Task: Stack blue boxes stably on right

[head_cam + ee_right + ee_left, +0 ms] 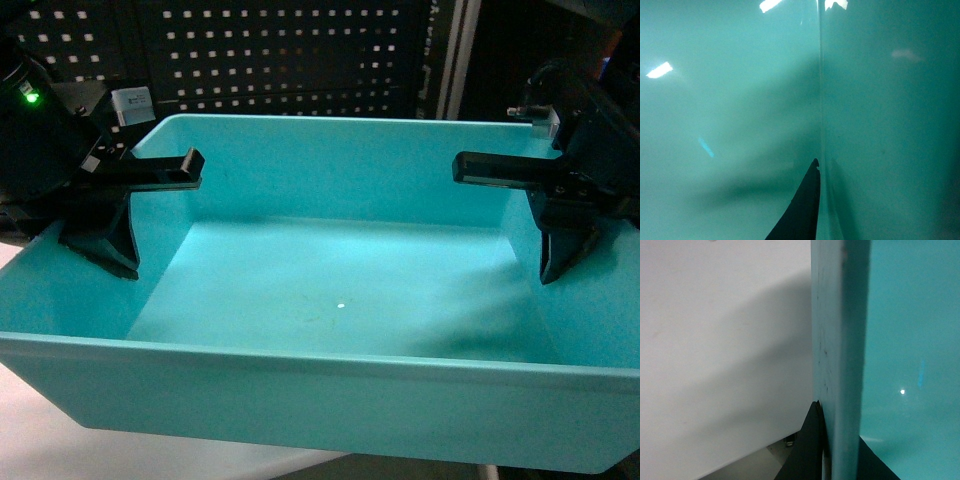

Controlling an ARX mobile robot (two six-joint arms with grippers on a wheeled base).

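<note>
- Head view: one turquoise tub (pixel 330 290) fills most of the frame, its open top facing the camera and its near wall running across the bottom.
- Head view: the left gripper (pixel 105 225) sits at the tub's left wall, one dark finger (pixel 110 245) pressed down inside against that wall, with a black bar of the gripper reaching inward above the rim.
- Head view: the right gripper (pixel 575 235) sits at the tub's right wall in the mirrored pose, one finger (pixel 560 255) pointing down inside the tub along the wall.
- Head view: a dark perforated panel (pixel 280 50) stands behind the tub, and a pale tabletop (pixel 60 450) shows below its lower left corner.
- Left wrist view: the tub's wall (pixel 840 360) runs up the middle as a thin edge, with a dark finger on each side of it at the bottom; the jaws are closed down to the wall's thickness and pinch it.
- Left wrist view: the tub's inside lies to the right of the wall and the white tabletop (pixel 715 350) to the left.
- Right wrist view: the frame is all turquoise; the tub's wall edge (pixel 821 100) runs vertically, and one dark finger (pixel 800 210) lies against its left side.
- Right wrist view: the other finger is hidden behind the wall, so the pinch is read from the narrow gap and the head view.
</note>
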